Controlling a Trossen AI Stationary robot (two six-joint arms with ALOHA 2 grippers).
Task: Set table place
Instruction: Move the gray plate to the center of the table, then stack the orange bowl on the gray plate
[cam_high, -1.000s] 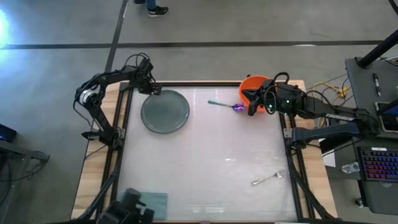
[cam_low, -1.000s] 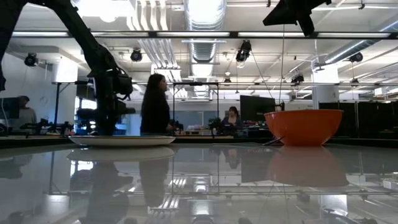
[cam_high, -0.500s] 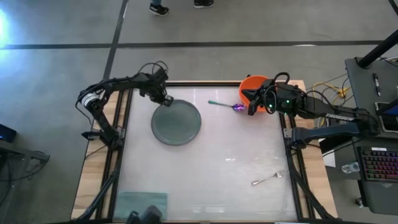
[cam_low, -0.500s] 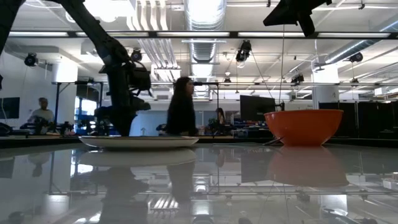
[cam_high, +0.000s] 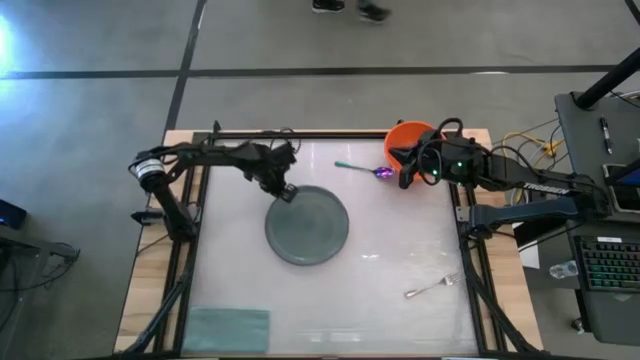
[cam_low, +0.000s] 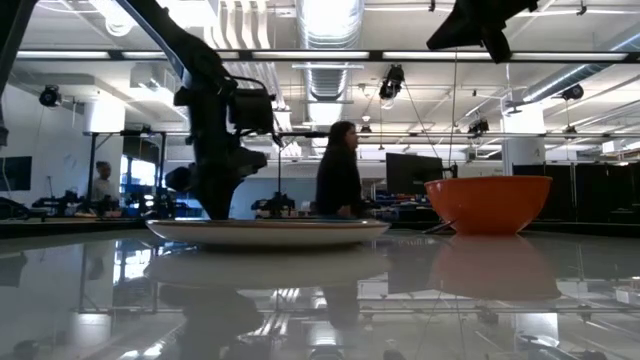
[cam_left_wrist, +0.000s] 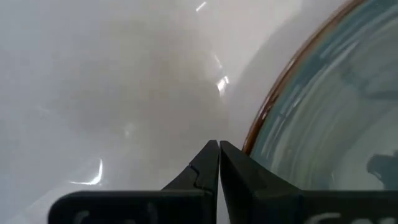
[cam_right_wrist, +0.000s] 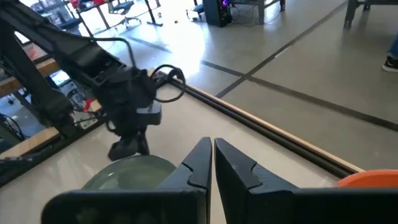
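The grey-green plate (cam_high: 308, 225) lies flat on the white table (cam_high: 400, 240), left of the middle; it also shows in the low view (cam_low: 265, 232). My left gripper (cam_high: 285, 192) is shut and stands at the plate's far-left rim. The orange bowl (cam_high: 410, 138) stands at the far right edge, and the spoon (cam_high: 362, 168) lies just left of it. My right gripper (cam_high: 405, 170) is shut and hangs above the table beside the bowl, touching nothing. The silver fork (cam_high: 432, 288) lies near the table's right front. My left gripper pushes the plate with its shut fingers. The outer side of one finger (cam_left_wrist: 239, 163) lies against the plate's brown far-left rim (cam_left_wrist: 264, 118). The fingers point down at the table from above. The plate rests flat on the table.
A pale teal cloth (cam_high: 227, 328) lies at the table's near left corner. The black frame (cam_high: 192, 240) runs around the tabletop. A person walks in the room beyond the table (cam_low: 340, 180). A desk with a keyboard (cam_high: 605, 270) stands to the right.
My left gripper has gone toward the table's right and near edges, staying shut. The plate has slid flat along the table ahead of it, from the far left corner toward the middle. A person has walked past behind the table.
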